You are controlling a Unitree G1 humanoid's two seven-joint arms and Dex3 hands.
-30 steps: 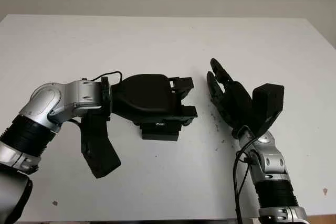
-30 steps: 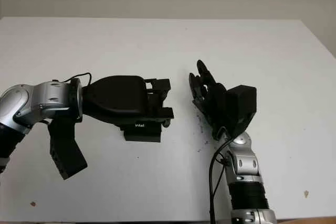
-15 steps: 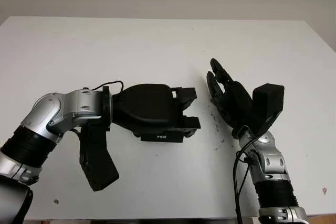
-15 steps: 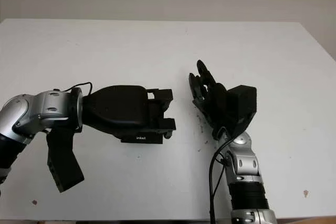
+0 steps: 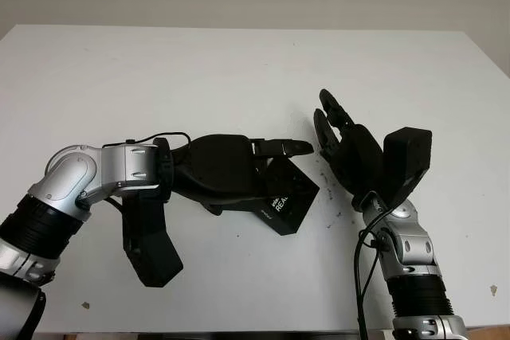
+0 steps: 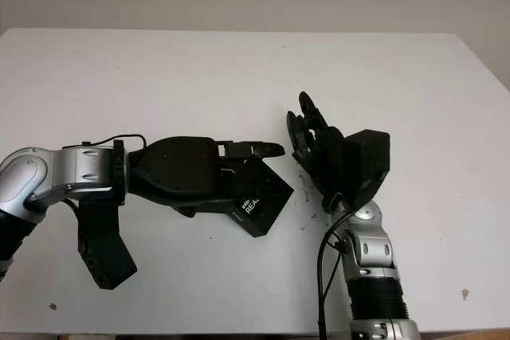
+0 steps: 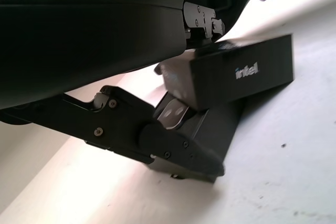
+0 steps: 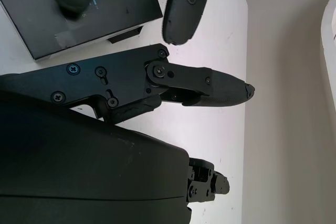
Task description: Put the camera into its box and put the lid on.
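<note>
Left robot hand (image 5: 275, 166) releasing tilted black box (image 5: 285, 197) on white table (image 5: 239, 69), right robot hand (image 5: 339, 137) open beside it

Layout about the box (image 5: 287, 195) on the table (image 5: 239, 69).
The box lies on the table near its front middle, one end tilted up. The left hand (image 5: 267, 166) reaches in from the box's left, fingers over and under it. The right hand (image 5: 339, 137) stands just right of the box, apart from it.
</note>
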